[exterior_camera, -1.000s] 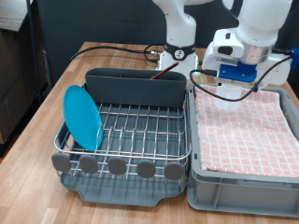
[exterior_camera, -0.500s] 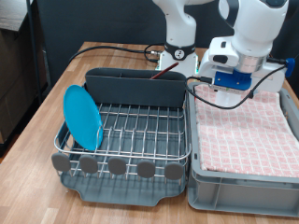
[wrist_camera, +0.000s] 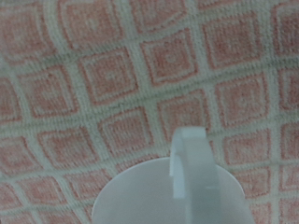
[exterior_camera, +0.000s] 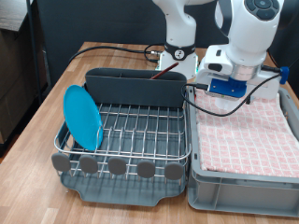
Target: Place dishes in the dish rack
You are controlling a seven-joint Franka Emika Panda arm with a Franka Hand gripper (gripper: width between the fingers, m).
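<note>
My jaws point(exterior_camera: 227, 96) hang over the pink checked cloth point(exterior_camera: 248, 131) in the grey crate point(exterior_camera: 201, 191), open above the white cup point(wrist_camera: 168, 194). Light-blue plate point(exterior_camera: 81, 117) stands upright in the dish rack point(exterior_camera: 121, 140) at the exterior view's left, rack on the wooden surface point(exterior_camera: 37, 112)

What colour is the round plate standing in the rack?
Light blue: the round plate shows best in the exterior view.

We see the dish rack point(exterior_camera: 121, 140) on the counter point(exterior_camera: 56, 89), the plate point(exterior_camera: 81, 118) standing at its left end in the exterior view. The crate point(exterior_camera: 245, 182) sits just right, cloth point(exterior_camera: 248, 131) inside.
</note>
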